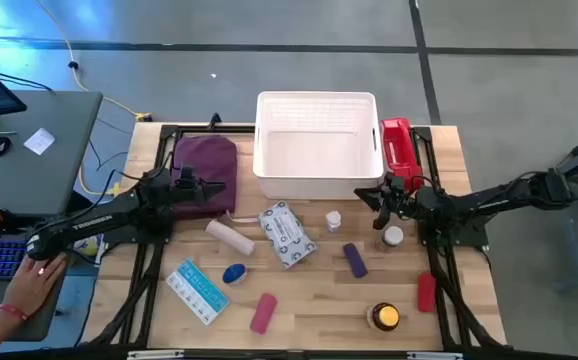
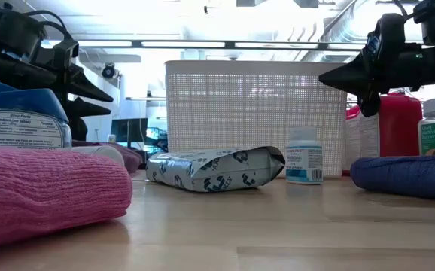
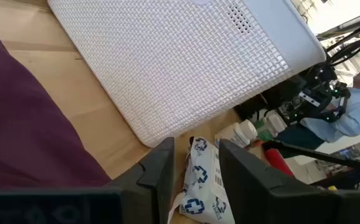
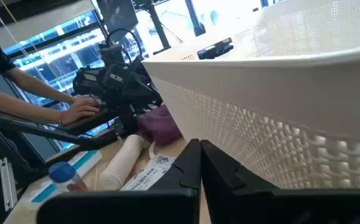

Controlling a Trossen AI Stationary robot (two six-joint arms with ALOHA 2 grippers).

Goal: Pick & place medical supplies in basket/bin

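Note:
The white slotted basket (image 1: 315,150) stands at the table's far middle. The red first-aid case (image 1: 397,143) lies against its right side. On the wood lie the grey-white wipes packet (image 1: 287,234), a beige roll (image 1: 229,236), a blue-white box (image 1: 197,290), a blue-capped bottle (image 1: 234,273), pink (image 1: 263,312), purple (image 1: 355,260) and red (image 1: 426,290) rolls, two small white bottles (image 1: 334,219) (image 1: 393,236) and an amber jar (image 1: 385,317). My left gripper (image 1: 225,189) is open and empty above the maroon pouch's near right corner, pointing at the packet (image 3: 198,186). My right gripper (image 1: 361,197) is shut and empty, in the air at the basket's near right corner.
The large maroon fabric pouch (image 1: 206,168) lies left of the basket under my left arm. A person's hand (image 1: 29,285) rests on the side desk at the near left, beside a keyboard. The dark arm frames run along both table sides.

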